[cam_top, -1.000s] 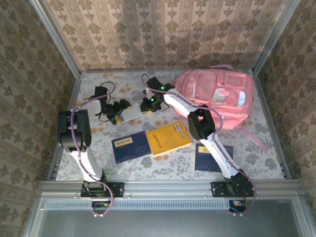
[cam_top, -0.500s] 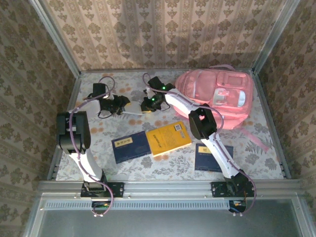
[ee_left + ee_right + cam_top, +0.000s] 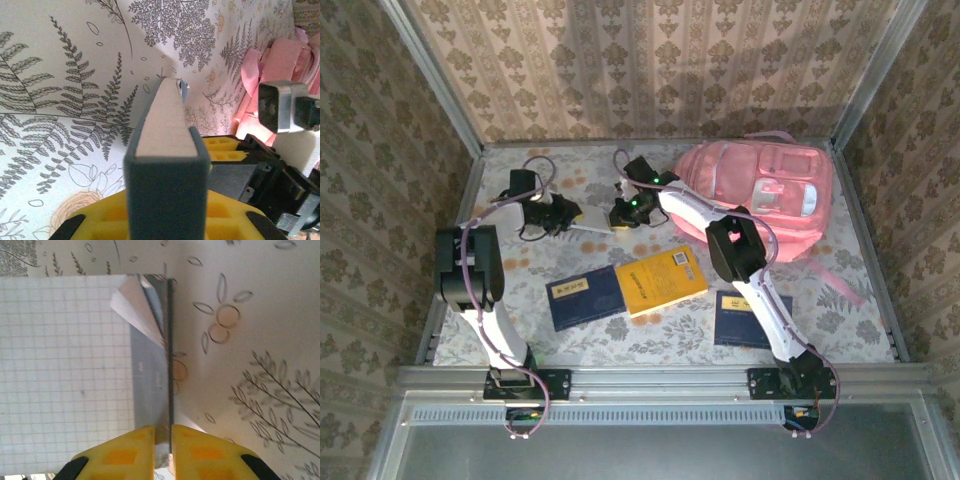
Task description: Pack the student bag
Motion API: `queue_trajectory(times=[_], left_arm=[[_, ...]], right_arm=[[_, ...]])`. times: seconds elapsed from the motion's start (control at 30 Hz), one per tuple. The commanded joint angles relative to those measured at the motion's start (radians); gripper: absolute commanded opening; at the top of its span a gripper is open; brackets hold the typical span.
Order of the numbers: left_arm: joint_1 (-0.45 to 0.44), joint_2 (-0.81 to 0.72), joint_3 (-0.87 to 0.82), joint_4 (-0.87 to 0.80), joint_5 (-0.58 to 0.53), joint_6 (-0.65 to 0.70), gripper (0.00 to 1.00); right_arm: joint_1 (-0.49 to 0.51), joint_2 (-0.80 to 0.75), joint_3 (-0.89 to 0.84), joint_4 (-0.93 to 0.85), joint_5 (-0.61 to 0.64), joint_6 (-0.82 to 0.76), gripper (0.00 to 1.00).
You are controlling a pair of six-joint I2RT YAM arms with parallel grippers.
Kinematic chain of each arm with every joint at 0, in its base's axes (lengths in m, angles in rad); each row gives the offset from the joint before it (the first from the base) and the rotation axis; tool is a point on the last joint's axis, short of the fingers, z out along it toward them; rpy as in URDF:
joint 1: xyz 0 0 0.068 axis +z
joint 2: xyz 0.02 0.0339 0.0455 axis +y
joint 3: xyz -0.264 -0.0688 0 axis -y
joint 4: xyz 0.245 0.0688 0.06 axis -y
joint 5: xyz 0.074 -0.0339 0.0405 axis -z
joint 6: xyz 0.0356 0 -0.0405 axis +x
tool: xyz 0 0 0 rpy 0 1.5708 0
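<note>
Notebook (image 3: 65,365): cut at left edge.
student bag (image 3: 282,55): cut at right edge.
Dark blue book (image 3: 730,325): partly under right arm (image 3: 767,310).

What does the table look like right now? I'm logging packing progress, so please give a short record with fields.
bag: student bag, lying at the far right of the table
held item: grid notebook, left of the bag
left fingers: clamped on the notebook's edge
right fingers: slightly open at its edge
loose books: yellow book; blue book; second blue book, partly under the right arm
items inside bag: cannot tell
</note>
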Motion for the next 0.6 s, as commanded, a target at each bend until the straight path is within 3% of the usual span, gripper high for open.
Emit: queue_trajectory(times=[0.0,0.2,0.4,0.57], left_arm=[[-0.009,-0.081,0.010,-0.001,0.035,0.020,0.00],[-0.013,-0.152,-0.013,0.016,0.056,0.017,0.00],[-0.031,-0.260,-0.049,0.032,0.078,0.017,0.00],[-0.079,-0.329,-0.038,-0.008,0.079,0.059,0.00]], right_arm=[[-0.010,-0.077,-0.084,0.018,0.008,0.026,0.25],[-0.054,-0.253,-0.200,0.064,0.022,0.006,0.49],[-0.151,-0.435,-0.274,0.011,0.189,-0.081,0.57],[-0.254,-0.505,-0.306,0.003,0.359,-0.055,0.56]])
